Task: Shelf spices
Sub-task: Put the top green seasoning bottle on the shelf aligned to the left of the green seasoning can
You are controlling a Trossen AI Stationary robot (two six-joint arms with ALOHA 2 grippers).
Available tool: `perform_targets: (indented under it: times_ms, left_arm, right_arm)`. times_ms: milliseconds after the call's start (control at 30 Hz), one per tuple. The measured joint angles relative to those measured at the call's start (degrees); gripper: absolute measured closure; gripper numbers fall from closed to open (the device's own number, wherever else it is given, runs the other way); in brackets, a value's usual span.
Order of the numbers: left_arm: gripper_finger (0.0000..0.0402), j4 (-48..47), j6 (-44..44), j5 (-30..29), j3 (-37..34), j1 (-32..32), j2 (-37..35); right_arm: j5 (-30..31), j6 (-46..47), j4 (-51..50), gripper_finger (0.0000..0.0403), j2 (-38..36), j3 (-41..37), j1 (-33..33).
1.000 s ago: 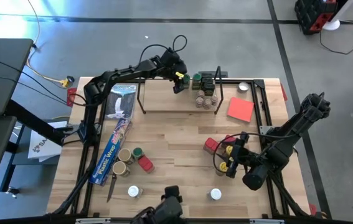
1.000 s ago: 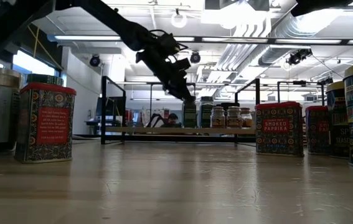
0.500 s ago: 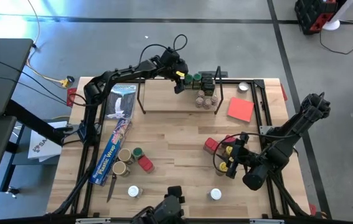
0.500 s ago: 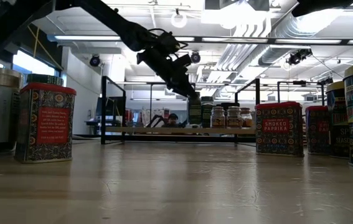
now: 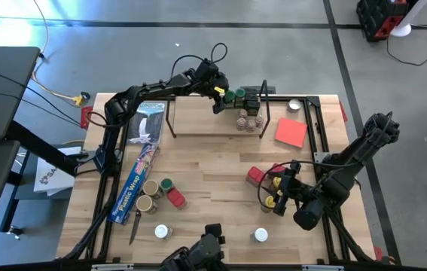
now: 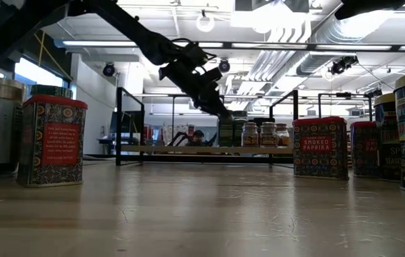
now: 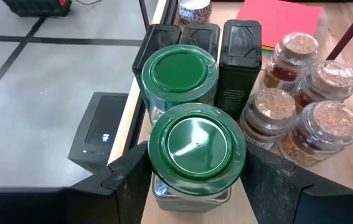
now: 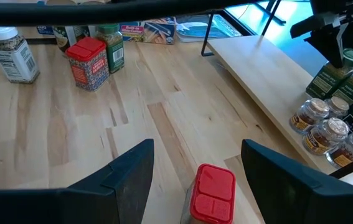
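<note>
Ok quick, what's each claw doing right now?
Left claw: part open around a green-lid jar at the shelf.
Right claw: open, empty, above a red tin.

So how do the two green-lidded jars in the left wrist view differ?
The nearer green-lidded jar sits between the left tool's fingers; the farther green-lidded jar stands free, with nothing gripping it. The nearer one is at the open edge of the group; the farther one is next to the dark tins. Both are upright, round, with matching green lids, on the shelf.
</note>
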Motion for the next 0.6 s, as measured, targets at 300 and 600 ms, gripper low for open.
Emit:
perform_targets:
  times_ms: [300,600]
  left_arm:
    - [0.0180,-0.4,-0.4,0.4,0.0,0.4,0.0]
    - [0.0137,-0.4,-0.1,0.6,0.0,0.7,0.1]
  right_arm:
    - [0.0,0.4,0.0,0.0167,0.0,0.0,0.0]
    - [-0.2,0.4,0.0,0.0167,0.0,0.0,0.0]
